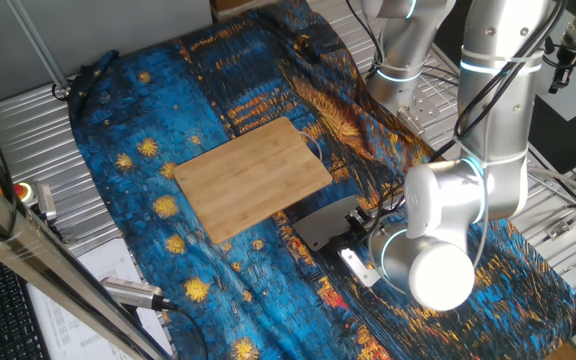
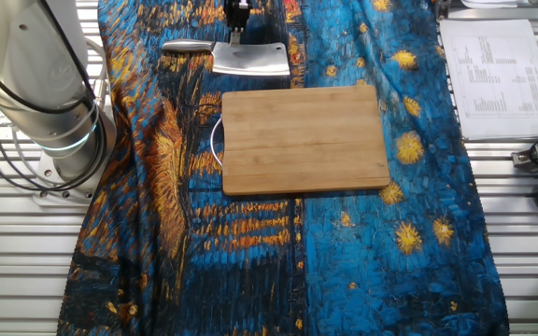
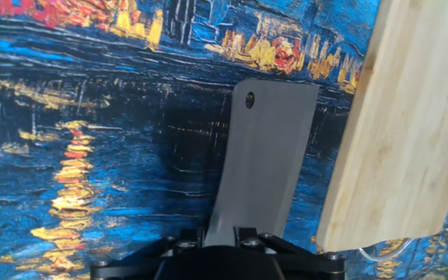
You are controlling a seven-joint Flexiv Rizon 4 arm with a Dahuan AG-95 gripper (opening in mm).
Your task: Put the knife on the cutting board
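Observation:
The knife (image 3: 267,155), a small grey cleaver, lies flat on the blue painted cloth just left of the cutting board (image 3: 411,124) in the hand view. My gripper (image 3: 222,232) is at the back edge of the knife's blade, near the handle. In the other fixed view the gripper (image 2: 236,34) stands over the knife (image 2: 250,60), just beyond the far edge of the board (image 2: 304,138). In one fixed view the knife (image 1: 320,225) lies beside the board (image 1: 253,178), with the gripper in sight at the knife. I cannot tell whether the knife is lifted off the cloth.
The robot base (image 2: 45,103) stands at the left of the cloth. A silver-and-black cylindrical tool with cable (image 1: 133,291) lies near the cloth's front corner. Papers (image 2: 498,79) and a keyboard edge lie at the right. A metal handle loop (image 2: 215,140) shows at the board's left edge.

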